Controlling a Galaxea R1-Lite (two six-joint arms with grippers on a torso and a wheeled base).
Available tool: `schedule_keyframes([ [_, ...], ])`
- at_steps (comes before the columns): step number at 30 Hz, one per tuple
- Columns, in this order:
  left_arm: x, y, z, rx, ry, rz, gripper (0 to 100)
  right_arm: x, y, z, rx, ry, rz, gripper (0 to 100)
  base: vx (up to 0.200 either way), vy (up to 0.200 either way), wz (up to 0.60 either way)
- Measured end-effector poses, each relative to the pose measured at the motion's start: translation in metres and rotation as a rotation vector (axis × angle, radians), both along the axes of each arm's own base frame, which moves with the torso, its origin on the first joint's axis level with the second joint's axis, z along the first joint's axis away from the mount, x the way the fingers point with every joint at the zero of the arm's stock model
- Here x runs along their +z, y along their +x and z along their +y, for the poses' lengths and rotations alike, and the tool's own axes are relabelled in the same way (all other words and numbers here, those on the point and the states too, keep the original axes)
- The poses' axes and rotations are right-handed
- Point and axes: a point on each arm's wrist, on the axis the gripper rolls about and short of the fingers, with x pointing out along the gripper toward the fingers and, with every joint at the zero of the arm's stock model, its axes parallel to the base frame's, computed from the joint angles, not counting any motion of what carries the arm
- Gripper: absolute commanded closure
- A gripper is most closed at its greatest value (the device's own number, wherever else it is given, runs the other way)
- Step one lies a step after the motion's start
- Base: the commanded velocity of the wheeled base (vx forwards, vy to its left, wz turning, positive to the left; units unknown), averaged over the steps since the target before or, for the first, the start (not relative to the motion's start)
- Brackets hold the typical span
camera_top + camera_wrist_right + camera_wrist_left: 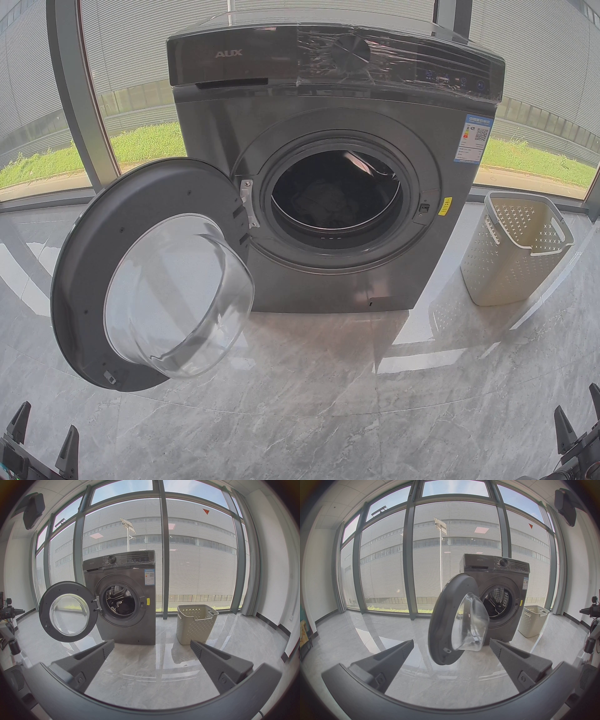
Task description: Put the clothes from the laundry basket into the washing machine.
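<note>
Task looks barely begun, nothing held
Dark clothes point(319, 200) lie in the washing machine point(400, 275) drum point(337, 232), door point(87, 281) swung wide at its left; laundry basket point(515, 250) stands just right of the machine, bare walls inside. Fabric likely soft, light, limp: pinch a bunched fold, not a hem. Pose: left gripper point(45, 431) and right gripper point(576, 406) sit low, well in front of the machine, fingers spread, holding nothing
</note>
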Motion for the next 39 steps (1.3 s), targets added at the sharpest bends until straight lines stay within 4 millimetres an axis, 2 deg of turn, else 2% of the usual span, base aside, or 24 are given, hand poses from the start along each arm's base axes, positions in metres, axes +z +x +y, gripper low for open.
schedule_keyframes([
  [21,0.003,0.0,0.0,0.003,0.006,-0.022,0,0.0,0.0,0.0,-0.001,0.0,0.001,0,0.0,0.0,0.0],
  [25,0.023,-0.006,0.0,-0.003,-0.008,-0.082,0,0.0,0.0,0.0,-0.002,0.0,0.001,0,0.0,0.0,0.0],
  [30,0.064,-0.01,0.0,-0.032,-0.018,-0.13,0,0.0,0.0,0.0,-0.001,0.0,0.001,0,0.0,0.0,0.0],
  [34,0.08,0.005,0.0,-0.065,-0.029,-0.063,0,0.0,0.0,0.0,-0.001,0.0,0.002,0,0.0,0.0,0.0],
  [39,0.092,0.037,-0.002,-0.094,-0.032,0.061,0,0.0,0.0,0.0,-0.001,0.0,0.002,0,0.0,0.0,0.0],
])
